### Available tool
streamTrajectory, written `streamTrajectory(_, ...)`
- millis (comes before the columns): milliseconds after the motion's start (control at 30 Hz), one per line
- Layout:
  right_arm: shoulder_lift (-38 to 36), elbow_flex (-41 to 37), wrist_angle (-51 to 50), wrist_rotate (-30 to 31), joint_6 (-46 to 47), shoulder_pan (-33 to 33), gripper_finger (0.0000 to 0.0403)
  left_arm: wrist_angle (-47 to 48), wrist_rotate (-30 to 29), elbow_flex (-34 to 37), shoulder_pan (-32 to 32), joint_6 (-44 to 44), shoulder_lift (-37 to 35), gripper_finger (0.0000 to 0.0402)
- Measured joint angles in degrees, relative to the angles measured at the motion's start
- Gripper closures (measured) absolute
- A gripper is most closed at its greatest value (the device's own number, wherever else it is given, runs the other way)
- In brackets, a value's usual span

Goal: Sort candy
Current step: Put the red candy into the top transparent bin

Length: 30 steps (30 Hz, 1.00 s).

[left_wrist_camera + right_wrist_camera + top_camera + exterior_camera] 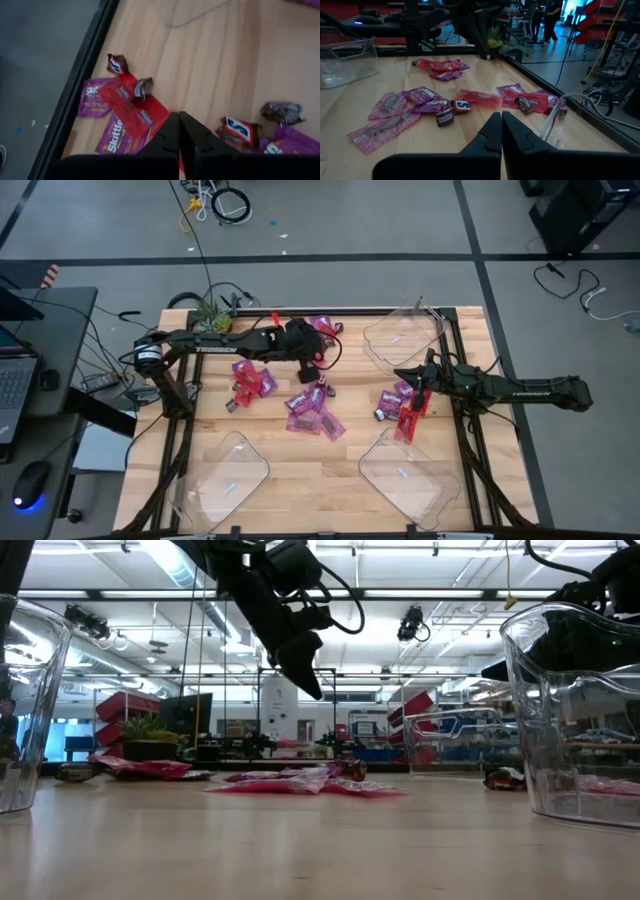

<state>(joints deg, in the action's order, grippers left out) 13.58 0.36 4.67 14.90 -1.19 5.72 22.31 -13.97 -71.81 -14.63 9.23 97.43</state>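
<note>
Across the wooden table [300, 470] in the high view, purple and red candy packets [308, 406] lie scattered mid-table between three clear plastic trays [403, 340]. The left gripper [318, 373] hangs over the central pile, and the right gripper [412, 383] sits by a red packet [409, 420] and a smaller cluster near the right side.

From table height in the low view, the left gripper [308, 683] hovers above the candy, fingers pressed together, holding nothing.

Past the left wrist's closed fingers [170, 135], purple Skittles packets [91, 93], a red wrapper [132, 104] and small brown pieces [117, 63] lie beside the table's dark edge.

Beyond the right wrist's shut, empty fingers [492, 131], more packets [420, 95] spread over the wood.
</note>
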Motion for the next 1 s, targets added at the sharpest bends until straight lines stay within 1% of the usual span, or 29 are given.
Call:
streamTrajectory(133,0.02,0.00,0.00,0.00,0.00,0.00,0.0403,1.87,1.80,0.00,0.00,0.35,0.00,0.0398)
streamTrajectory(233,0.01,0.00,0.00,0.00,-0.01,-0.01,0.0403,5.65,2.76,-0.02,0.00,0.68,0.12,0.0378)
streamTrajectory(300,0.02,0.00,0.00,0.00,-0.01,-0.02,0.0403,8.40,3.51,-0.04,0.00,0.40,0.68,0.0355)
streamTrajectory(400,0.02,0.00,-0.02,0.00,-0.02,-0.02,0.0403,10.05,6.63,-0.04,0.00,-0.72,2.48,0.0313)
streamTrajectory(467,0.01,0.00,0.00,0.00,-0.01,-0.01,0.0403,9.31,7.74,0.05,0.00,-0.77,3.97,0.0284)
streamTrajectory(600,0.02,0.00,0.00,0.00,0.00,0.00,0.0403,7.30,7.71,0.15,-0.13,-0.87,8.11,0.0230)
streamTrajectory(733,0.02,0.00,-0.02,0.00,-0.02,-0.02,0.0403,5.78,7.91,0.15,-0.71,-0.89,11.42,0.0193)
streamTrajectory(867,0.01,0.00,0.00,0.00,0.00,-0.02,0.0403,5.71,7.90,0.15,-1.44,-0.65,14.20,0.0171)
streamTrajectory(1000,0.02,0.00,0.00,0.00,0.00,-0.02,0.0403,5.56,8.12,-0.13,-1.94,-0.55,15.56,0.0168)
